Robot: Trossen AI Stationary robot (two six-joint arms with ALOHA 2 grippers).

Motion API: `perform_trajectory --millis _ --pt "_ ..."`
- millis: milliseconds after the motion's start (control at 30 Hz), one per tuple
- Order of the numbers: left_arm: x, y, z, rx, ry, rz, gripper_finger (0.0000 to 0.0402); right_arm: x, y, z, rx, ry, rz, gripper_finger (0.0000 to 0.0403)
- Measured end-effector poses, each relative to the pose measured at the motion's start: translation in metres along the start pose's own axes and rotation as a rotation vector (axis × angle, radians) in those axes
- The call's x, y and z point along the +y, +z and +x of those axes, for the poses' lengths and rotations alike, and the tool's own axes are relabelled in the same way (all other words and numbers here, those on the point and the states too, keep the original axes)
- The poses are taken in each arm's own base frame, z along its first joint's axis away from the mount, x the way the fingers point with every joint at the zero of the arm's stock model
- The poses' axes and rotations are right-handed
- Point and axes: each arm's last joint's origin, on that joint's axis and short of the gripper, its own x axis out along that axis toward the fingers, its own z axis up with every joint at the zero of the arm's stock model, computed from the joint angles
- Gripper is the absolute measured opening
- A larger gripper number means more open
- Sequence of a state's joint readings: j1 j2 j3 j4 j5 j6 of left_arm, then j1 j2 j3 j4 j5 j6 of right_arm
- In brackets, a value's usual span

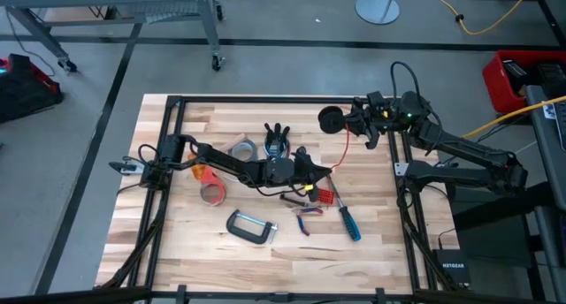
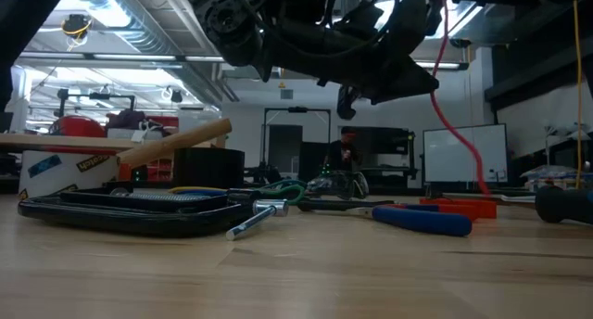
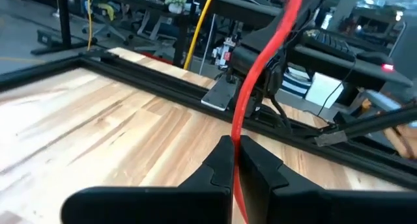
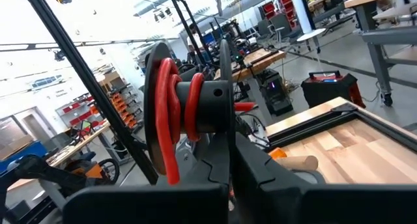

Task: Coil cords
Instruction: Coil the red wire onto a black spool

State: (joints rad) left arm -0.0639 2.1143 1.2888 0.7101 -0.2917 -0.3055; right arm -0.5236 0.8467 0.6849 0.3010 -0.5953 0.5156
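Red cord (image 3: pixel 260 68) is pinched in the closed left end effector (image 3: pixel 233 160); the right end effector (image 4: pixel 228 152) clamps a spool (image 4: pixel 189 107).

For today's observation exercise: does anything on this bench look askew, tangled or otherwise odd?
Nothing looks spilled or broken. The one odd sight is the red cord: it runs through the air from the spool in the right gripper down to the left gripper, which is shut on it above the tools.

The left gripper (image 1: pixel 325 173) sits mid-tabletop (image 1: pixel 177 233), pinching a red cord (image 1: pixel 341 154) that runs up to the spool (image 1: pixel 332 119) in the right gripper (image 1: pixel 352 120).
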Motion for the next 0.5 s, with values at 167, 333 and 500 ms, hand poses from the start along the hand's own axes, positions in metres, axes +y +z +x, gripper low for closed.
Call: perform_trajectory --millis 167,333,500 --pt "0.001 -0.003 -0.001 0.055 0.022 -0.05 0.0002 -0.003 -0.006 0.0 0.05 -0.028 0.01 0.0001" --pt "0.003 -0.002 -0.009 0.187 0.075 -0.063 0.0001 -0.007 -0.014 -0.002 0.128 -0.067 0.02 0.0001" --pt "0.005 0.003 -0.021 0.32 0.132 -0.05 0.0001 -0.008 -0.022 -0.006 0.207 -0.1 0.024 0.0001"
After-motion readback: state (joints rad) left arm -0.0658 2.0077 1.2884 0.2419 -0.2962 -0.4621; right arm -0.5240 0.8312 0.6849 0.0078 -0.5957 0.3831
